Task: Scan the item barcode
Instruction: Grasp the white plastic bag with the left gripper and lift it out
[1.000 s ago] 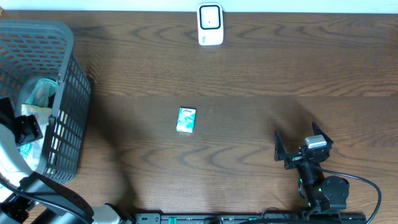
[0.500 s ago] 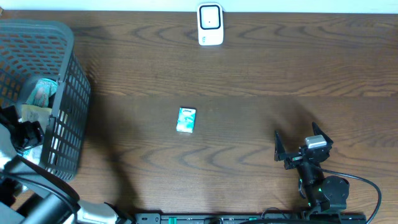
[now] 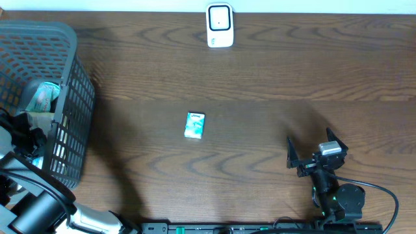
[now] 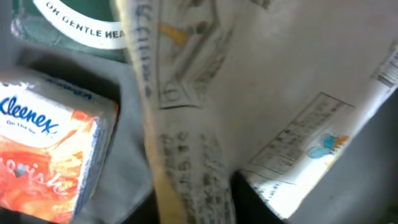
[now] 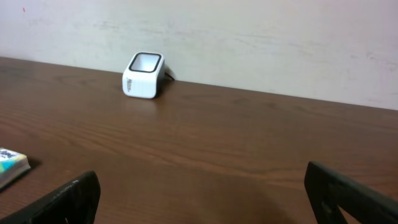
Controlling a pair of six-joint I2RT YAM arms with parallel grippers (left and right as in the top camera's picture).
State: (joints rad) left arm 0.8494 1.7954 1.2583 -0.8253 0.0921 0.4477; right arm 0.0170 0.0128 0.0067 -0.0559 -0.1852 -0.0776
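My left gripper (image 3: 31, 138) is down inside the grey basket (image 3: 73, 97) at the table's left edge. In the left wrist view its dark jaws close in from both sides on the folded edge of a beige printed packet (image 4: 261, 93), which fills most of that view; the left gripper (image 4: 193, 205) is closing on it. A Kleenex tissue pack (image 4: 43, 155) lies beside it, and a green-labelled pack (image 4: 74, 25) above. The white barcode scanner (image 3: 220, 26) (image 5: 143, 75) stands at the table's far edge. My right gripper (image 3: 312, 144) (image 5: 205, 199) rests open and holds nothing near the front right.
A small teal box (image 3: 194, 125) (image 5: 11, 163) lies flat on the dark wooden table near the middle. The basket's mesh walls rise around my left arm. A pale wall runs behind the scanner.
My left gripper has sunk a little deeper into the basket and its jaws are closing on the beige packet. The right arm and the teal box have not moved.
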